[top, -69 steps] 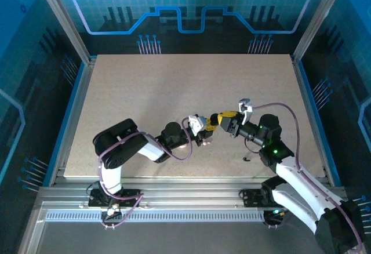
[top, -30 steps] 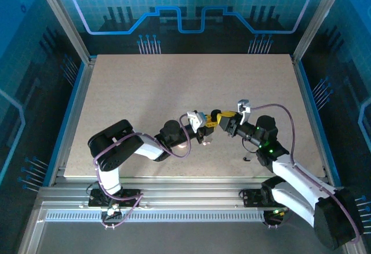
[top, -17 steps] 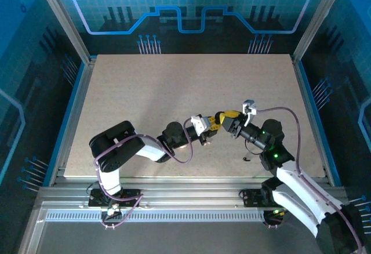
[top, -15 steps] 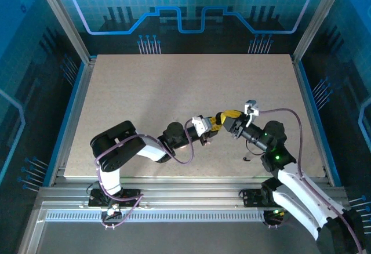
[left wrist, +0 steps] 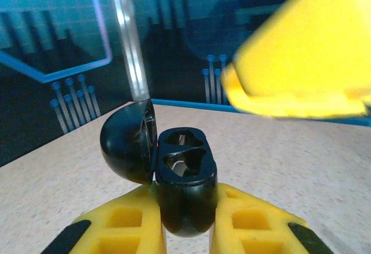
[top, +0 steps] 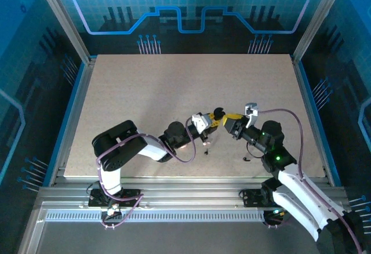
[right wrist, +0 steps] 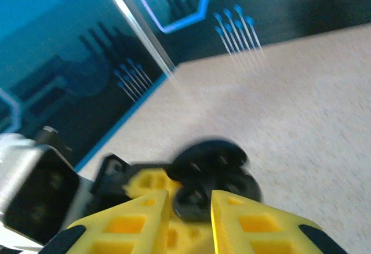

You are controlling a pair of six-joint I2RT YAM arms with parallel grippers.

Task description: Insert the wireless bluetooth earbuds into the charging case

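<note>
Your left claw (left wrist: 185, 203) is clamped on the black round plastic charging case (left wrist: 184, 164); the case sits upright between the yellow ribbed fingers (left wrist: 124, 222), with its domed lid (left wrist: 128, 141) swung open to the left; two sockets (left wrist: 182, 152) face up, and you cannot tell what is in them.

In the overhead view the case (top: 217, 112) is at table centre, just beside your right claw (top: 225, 116). From the left wrist, a blurred yellow finger (left wrist: 301, 51) of that claw hangs over the case at upper right, crowding the sockets. From the right wrist, the right claw (right wrist: 189, 200) shows a narrow gap between its fingers, and the blurred case (right wrist: 214, 173) is just beyond; you cannot tell whether anything is pinched.

One tiny black curved earbud (top: 246, 159) lies on the table near the right arm, well apart from the case; a second dark speck (top: 207, 149) sits below the left claw (top: 206, 127), too small to name.

Table (top: 174, 86): beige speckled board, blue rim. Walls (top: 185, 10): blue circuit print; slanted aluminium posts (top: 64, 19) stand at the corners. A purple cable (top: 290, 115) loops over the right arm.

Count: two arms, two claws, one case, two sockets, two dark specks.
</note>
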